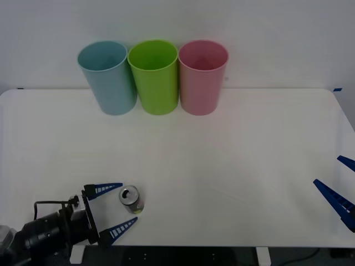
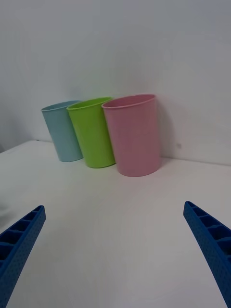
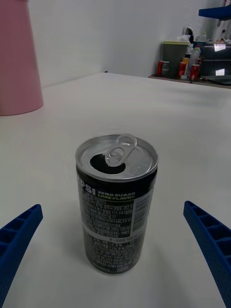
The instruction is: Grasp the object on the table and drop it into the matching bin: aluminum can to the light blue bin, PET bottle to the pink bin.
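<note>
A small aluminum can point(image 1: 132, 199) with a silver top and dark body stands upright near the front left of the white table point(image 1: 233, 166). My left gripper point(image 1: 116, 208) is open at table height, its two blue fingertips lying either side of the can and just short of it. The left wrist view has the can point(image 3: 116, 202) close up between the spread fingers point(image 3: 211, 240), not touched. The light blue bin point(image 1: 107, 77) stands at the back left, the pink bin point(image 1: 202, 76) to its right past a green one. My right gripper point(image 1: 339, 185) hangs open at the right edge.
A lime green bin point(image 1: 154, 76) stands between the light blue and pink bins, all three touching in a row against the back wall. The right wrist view looks across bare table at the bins point(image 2: 134, 134). Shelves with clutter point(image 3: 192, 62) lie beyond the table's right side.
</note>
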Robot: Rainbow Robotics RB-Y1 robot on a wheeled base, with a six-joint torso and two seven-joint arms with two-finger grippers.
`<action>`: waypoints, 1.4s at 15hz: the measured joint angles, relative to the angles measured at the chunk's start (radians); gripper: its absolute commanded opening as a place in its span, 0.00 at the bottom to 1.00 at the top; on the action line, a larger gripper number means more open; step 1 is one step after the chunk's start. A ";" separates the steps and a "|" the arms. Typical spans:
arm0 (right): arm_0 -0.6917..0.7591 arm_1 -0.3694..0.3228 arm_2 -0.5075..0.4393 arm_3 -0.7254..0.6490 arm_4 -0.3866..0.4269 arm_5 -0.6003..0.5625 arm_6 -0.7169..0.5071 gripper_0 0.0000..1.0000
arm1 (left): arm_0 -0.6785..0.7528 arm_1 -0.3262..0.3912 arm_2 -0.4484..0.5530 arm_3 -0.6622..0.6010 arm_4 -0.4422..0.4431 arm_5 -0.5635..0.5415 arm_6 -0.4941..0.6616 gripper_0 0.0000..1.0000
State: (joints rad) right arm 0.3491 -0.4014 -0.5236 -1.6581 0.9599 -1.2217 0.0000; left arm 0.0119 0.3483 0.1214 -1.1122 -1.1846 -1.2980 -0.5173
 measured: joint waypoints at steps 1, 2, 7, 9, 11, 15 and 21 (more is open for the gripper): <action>0.000 0.000 0.000 0.000 0.000 0.000 0.000 1.00 | -0.007 -0.009 0.000 0.006 -0.006 0.001 -0.003 1.00; 0.000 0.000 0.000 0.000 0.000 0.000 0.000 1.00 | -0.010 -0.017 0.001 0.007 -0.011 0.004 -0.005 1.00; 0.000 0.000 0.000 0.000 0.000 0.000 0.000 1.00 | -0.029 -0.050 0.001 0.014 -0.036 0.018 -0.008 1.00; 0.000 0.000 0.000 0.000 0.000 0.000 0.000 1.00 | -0.040 -0.055 0.001 0.030 -0.041 0.018 -0.014 1.00; 0.000 0.000 0.000 0.000 0.000 0.000 0.000 1.00 | -0.043 -0.055 0.000 0.033 -0.044 0.019 -0.019 1.00; 0.000 0.000 0.000 0.000 0.000 0.000 0.000 1.00 | -0.043 -0.055 0.000 0.034 -0.044 0.018 -0.023 0.00; 0.000 0.000 0.000 0.000 0.000 0.000 0.000 1.00 | -0.041 -0.055 0.003 0.034 -0.032 0.019 -0.027 0.00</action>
State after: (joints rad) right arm 0.3491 -0.4014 -0.5236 -1.6581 0.9599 -1.2217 0.0001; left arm -0.0294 0.2930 0.1245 -1.0783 -1.2166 -1.2794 -0.5446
